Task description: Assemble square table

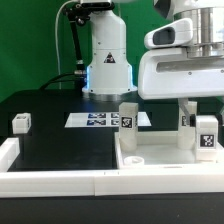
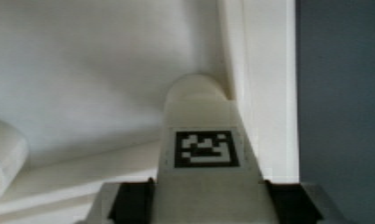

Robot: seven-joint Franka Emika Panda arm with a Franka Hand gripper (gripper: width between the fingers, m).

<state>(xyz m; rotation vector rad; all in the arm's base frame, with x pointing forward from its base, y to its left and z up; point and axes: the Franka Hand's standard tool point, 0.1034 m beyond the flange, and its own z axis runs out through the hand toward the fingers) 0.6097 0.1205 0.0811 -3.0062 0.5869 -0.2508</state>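
The square table's white top (image 1: pixel 160 152) lies flat at the exterior view's right, raised rim up. A tagged white leg (image 1: pixel 128 115) stands upright on its far left corner. My gripper (image 1: pixel 203 122) hangs over the top's right side, shut on another tagged leg (image 1: pixel 205 135), which is upright with its lower end at the slab. In the wrist view this leg (image 2: pixel 207 130) fills the space between my two dark fingers (image 2: pixel 134 203). Its tip points into a corner of the top (image 2: pixel 95 90), beside the rim (image 2: pixel 258 60).
A loose leg block (image 1: pixel 21 123) sits on the black table at the exterior view's left. The marker board (image 1: pixel 100 119) lies in front of the robot base (image 1: pixel 105 60). White border rails (image 1: pixel 60 181) run along the front and left edges.
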